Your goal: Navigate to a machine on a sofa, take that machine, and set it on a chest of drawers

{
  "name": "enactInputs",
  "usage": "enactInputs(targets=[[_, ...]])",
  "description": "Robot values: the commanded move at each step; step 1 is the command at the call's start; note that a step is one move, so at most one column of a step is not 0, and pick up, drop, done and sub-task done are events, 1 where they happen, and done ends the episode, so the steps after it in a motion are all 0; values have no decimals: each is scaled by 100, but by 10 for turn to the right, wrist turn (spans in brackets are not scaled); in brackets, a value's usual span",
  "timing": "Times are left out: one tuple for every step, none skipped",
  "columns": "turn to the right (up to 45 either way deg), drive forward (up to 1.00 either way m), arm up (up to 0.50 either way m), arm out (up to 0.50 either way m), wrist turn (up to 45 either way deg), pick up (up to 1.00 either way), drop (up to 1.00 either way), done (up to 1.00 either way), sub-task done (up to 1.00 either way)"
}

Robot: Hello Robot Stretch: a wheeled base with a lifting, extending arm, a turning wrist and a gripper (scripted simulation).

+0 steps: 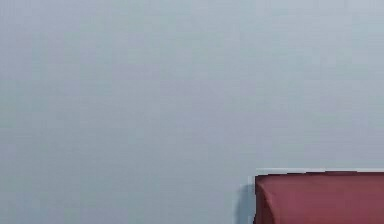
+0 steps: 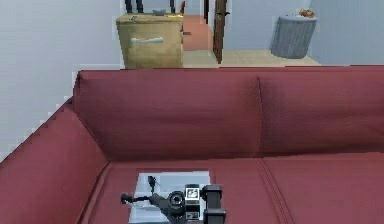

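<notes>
A dark red sofa (image 2: 230,120) spans the arm side view, and one of its corners (image 1: 320,198) shows at the forward view's bottom right. On the seat cushion lies a flat pale grey thing (image 2: 192,180), shaped like a slim machine. The gripper (image 2: 140,190) is at the bottom edge with its dark body and two white marked squares directly against that grey thing. I cannot tell whether it holds anything, nor whether it touches the thing.
Behind the sofa's backrest stands a tan wooden cabinet (image 2: 150,42) with small items on top. A grey bin (image 2: 293,38) sits farther right, and a dark brown door (image 2: 219,25) stands between them. A pale wall (image 1: 150,100) faces the forward view closely.
</notes>
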Motion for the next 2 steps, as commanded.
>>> enactInputs(targets=[[0,0,0,0,300,0,0,0,0],[0,0,-30,0,0,0,0,0,0]])
